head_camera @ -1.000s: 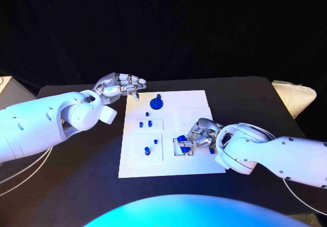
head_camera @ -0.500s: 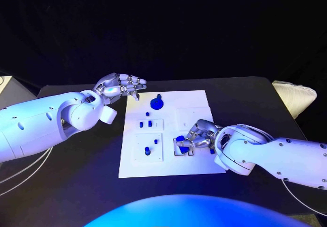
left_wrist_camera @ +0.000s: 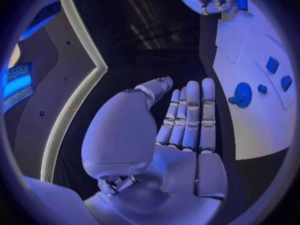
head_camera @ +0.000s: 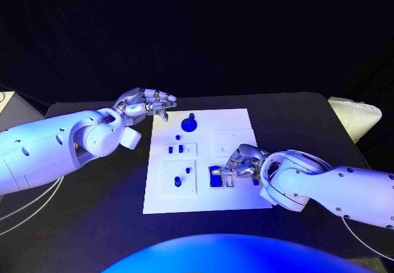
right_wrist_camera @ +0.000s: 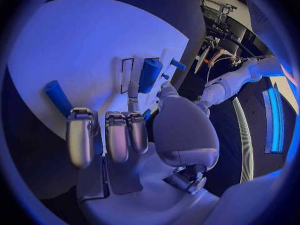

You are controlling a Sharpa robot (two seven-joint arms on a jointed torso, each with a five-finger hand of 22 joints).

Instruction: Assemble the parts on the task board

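The white task board lies mid-table. On it stand a blue round disc, a small peg, a pair of pegs and two more blue parts in a lower panel. My right hand is over the board's right half. Its thumb and a finger pinch a long blue part at a rectangular slot. Another blue part lies beside the curled fingers. My left hand hovers over the board's far left corner, holding nothing, with the disc just to its right.
A white padded object sits at the black table's right edge. A pale box is at the far left. Bare board lies at the far right and along the near edge.
The right hand has turned slightly with the blue part, which now shows longer beside its fingertips. The left hand has stayed put.
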